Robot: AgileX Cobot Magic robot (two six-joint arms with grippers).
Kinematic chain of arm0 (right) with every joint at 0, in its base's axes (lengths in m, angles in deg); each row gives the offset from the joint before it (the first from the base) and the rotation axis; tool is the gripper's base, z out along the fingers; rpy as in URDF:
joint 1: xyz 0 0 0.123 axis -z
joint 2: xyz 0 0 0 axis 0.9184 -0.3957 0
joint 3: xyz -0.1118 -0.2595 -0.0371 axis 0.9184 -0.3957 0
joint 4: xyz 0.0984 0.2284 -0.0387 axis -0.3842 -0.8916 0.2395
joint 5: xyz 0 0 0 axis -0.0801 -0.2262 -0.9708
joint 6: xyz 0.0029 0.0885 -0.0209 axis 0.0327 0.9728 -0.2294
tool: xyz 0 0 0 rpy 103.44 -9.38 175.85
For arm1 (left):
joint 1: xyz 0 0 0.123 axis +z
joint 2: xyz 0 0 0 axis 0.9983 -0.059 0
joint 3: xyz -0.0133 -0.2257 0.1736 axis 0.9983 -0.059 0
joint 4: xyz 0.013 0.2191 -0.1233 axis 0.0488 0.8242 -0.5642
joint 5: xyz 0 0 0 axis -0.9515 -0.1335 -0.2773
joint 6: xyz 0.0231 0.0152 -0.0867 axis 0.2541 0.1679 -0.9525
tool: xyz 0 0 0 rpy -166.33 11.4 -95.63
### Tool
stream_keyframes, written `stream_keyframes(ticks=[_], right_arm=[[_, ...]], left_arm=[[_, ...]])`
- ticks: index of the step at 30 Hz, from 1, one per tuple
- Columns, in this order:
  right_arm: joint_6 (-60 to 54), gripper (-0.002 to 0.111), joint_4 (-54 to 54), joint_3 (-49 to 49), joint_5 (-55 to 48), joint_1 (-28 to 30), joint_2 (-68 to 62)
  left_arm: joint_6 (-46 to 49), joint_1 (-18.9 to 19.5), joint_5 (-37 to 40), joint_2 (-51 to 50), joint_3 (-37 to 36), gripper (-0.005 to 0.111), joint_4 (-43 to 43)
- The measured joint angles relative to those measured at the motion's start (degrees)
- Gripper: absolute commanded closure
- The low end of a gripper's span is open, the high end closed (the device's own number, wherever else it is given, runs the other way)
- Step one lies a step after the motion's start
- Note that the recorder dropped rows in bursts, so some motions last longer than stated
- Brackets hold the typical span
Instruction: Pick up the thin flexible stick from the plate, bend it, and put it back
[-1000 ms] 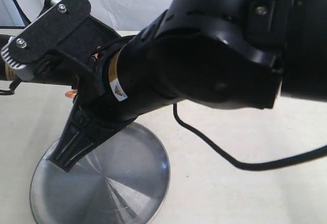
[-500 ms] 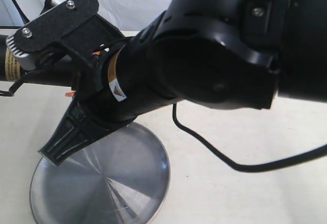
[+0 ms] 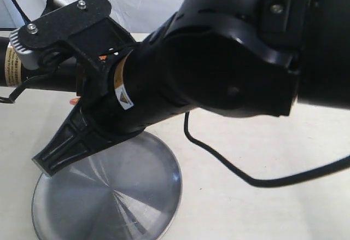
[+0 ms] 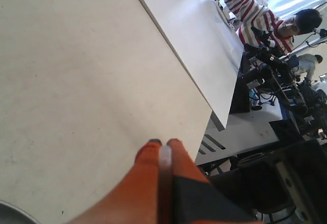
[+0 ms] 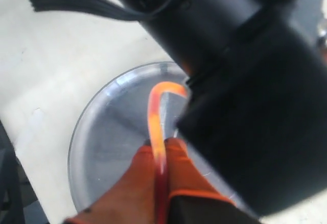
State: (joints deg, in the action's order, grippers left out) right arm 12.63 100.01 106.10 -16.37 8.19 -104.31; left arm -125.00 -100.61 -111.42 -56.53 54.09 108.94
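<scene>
Left gripper (image 4: 162, 145) and right gripper (image 5: 162, 147) pinch the thin flexible stick (image 5: 153, 113) (hooked) over the plate (image 3: 167, 196), table (image 3: 257, 218) open at 3 o'clock.

Pale cream worktop (image 3: 246, 218), nothing fancy. A shiny round metal plate (image 3: 126, 196) sits flat on it close to one edge. A black cable (image 3: 262, 183) trails across nearby, not touching the plate.

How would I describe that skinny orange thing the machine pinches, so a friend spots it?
Find the round silver plate on the table. Seen against it, the right gripper pinches the thin flexible stick. Unlike the broad orange pads, it is very thin and hooks over at its far end.
</scene>
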Motion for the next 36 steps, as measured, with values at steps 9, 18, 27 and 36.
stream_keyframes(ticks=[9, 18, 27, 36], right_arm=[[3.7, 0.108, -0.3, 0.0, 0.3, 0.0, 0.0], [5.3, 0.108, -0.4, 0.0, 0.3, 0.0, 0.0], [8.7, 0.108, -0.6, 0.0, 0.0, 0.0, 0.0], [12.7, 0.108, -1.0, 0.1, -0.7, 0.2, 0.0]], left_arm=[[0.1, 0.0, 0.0, 0.0, 0.0, 0.107, -0.7], [0.4, 0.0, 0.0, 0.0, 0.0, 0.107, -0.7], [0.4, 0.0, 0.0, 0.0, 0.0, 0.107, -0.8], [0.4, 0.0, 0.1, 0.0, 0.0, 0.107, -0.8]])
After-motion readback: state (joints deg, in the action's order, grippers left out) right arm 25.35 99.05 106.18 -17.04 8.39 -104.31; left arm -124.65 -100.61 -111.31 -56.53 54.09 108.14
